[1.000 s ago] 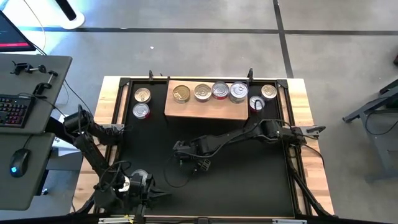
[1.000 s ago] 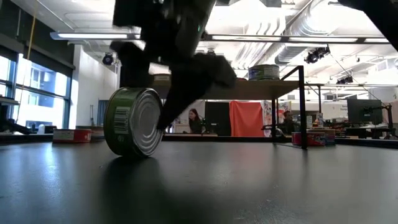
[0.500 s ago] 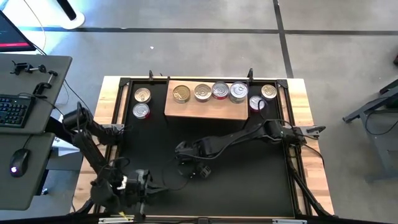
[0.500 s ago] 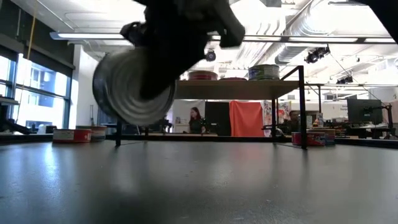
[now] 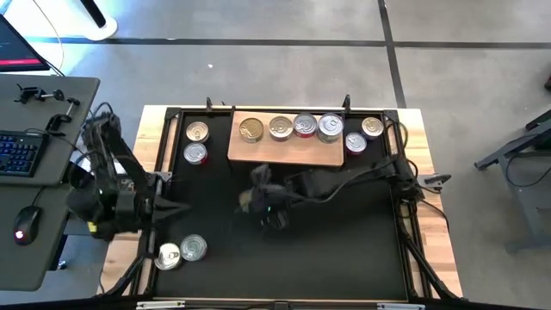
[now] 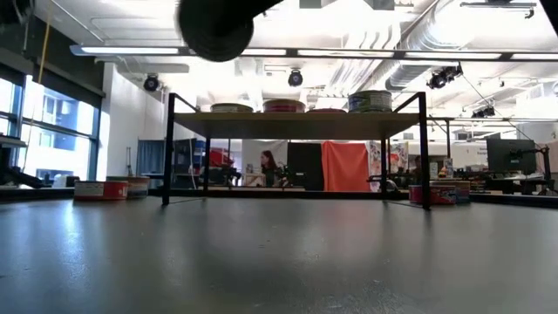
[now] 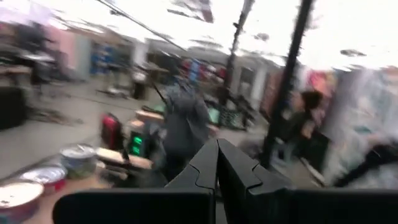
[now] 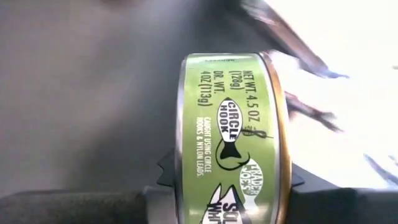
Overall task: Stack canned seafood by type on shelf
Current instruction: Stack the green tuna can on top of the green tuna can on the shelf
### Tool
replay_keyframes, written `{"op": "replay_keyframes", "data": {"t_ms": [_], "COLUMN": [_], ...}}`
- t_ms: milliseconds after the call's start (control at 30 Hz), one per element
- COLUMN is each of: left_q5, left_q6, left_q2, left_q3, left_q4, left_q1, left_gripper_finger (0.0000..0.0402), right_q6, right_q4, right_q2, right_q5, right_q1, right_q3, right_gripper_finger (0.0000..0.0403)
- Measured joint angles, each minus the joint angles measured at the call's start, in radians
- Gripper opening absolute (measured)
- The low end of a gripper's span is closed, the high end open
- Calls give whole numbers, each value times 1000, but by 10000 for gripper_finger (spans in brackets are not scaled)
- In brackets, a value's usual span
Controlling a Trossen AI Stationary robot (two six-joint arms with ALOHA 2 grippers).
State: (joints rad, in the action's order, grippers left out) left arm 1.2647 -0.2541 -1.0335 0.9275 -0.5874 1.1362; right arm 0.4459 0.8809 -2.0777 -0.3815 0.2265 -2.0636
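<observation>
Looking at the big black mat [image 5: 344,250] first, then the light wooden shelf on thin black legs [image 5: 284,151] already crowded with tins, my worry is the right gripper [image 5: 269,209], clamped on a green-sided round can [image 8: 230,137] on edge above mid-mat, bumping those, while the left gripper [image 7: 217,163] sits pinched together off left.

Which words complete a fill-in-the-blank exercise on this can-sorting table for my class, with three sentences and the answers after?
1. The right gripper is shut on a can whose side label is ____.
2. The number of cans resting on top of the shelf is ____.
3. The left gripper has its fingers ____.

Missing words: green; four; shut
</observation>
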Motion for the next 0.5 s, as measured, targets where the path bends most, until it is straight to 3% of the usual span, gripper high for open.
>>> {"op": "replay_keyframes", "data": {"t_ms": [67,167,267,400,500], "left_q5": [-96,-259,-444,-657,-681], "left_q6": [254,758,1104,1280,1295], "left_q2": [102,233,314,366,368], "left_q3": [-47,-126,-224,-388,-498], "left_q4": [278,695,935,874,698], "left_q1": [-8,-63,-116,-169,-189], "left_gripper_finger": [0,0,0,0,0], "right_q6": [4,1,28,102,166], "right_q4": [-5,-2,-13,-122,-202], "right_q2": [17,23,23,12,11], "right_q5": [-113,-202,-240,-346,-348], "right_q1": [-28,-83,-139,-204,-249], "right_q3": [0,-1,0,0,0], "right_gripper_finger": [112,112,112,112,112]}}
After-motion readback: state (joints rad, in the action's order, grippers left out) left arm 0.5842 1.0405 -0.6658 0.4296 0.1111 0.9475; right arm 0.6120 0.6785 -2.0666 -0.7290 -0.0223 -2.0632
